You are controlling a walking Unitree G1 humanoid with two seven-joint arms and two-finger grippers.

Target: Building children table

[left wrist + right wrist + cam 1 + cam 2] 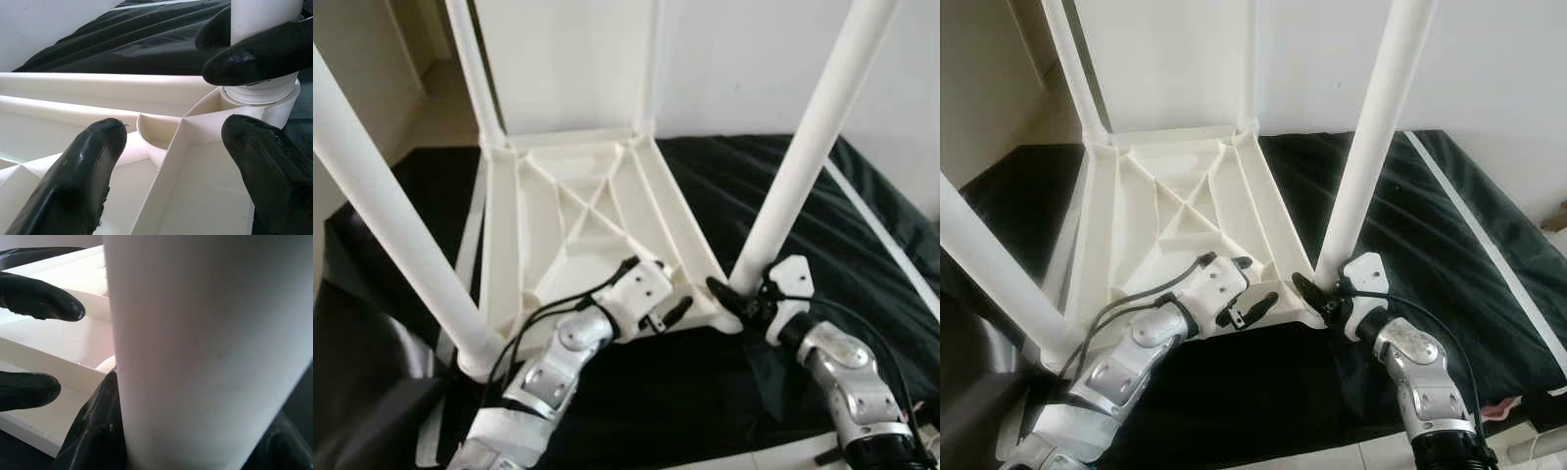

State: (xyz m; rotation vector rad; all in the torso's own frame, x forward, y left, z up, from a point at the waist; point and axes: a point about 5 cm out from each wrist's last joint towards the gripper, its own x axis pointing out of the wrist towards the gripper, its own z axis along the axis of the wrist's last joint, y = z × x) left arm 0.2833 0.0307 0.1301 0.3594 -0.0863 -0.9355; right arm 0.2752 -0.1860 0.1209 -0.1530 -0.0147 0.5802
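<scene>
A white plastic children's table (578, 211) lies upside down on a black cloth, its legs pointing up. My right gripper (744, 294) is shut on the near right leg (808, 147), low down by its corner socket (259, 95). In the right wrist view that leg (205, 347) stands between the black fingers (95, 431). My left gripper (658, 292) hovers open over the table's near rim, just left of that corner, its fingers (93, 161) apart above the ribbed underside. The near left leg (391, 225) stands at the left corner.
The black cloth (754, 186) covers the surface under the table. Two far legs (475, 69) rise against the white wall. A white strip (1489, 245) runs diagonally over the cloth on the right. Pale floor shows at the lower right edge (1528, 441).
</scene>
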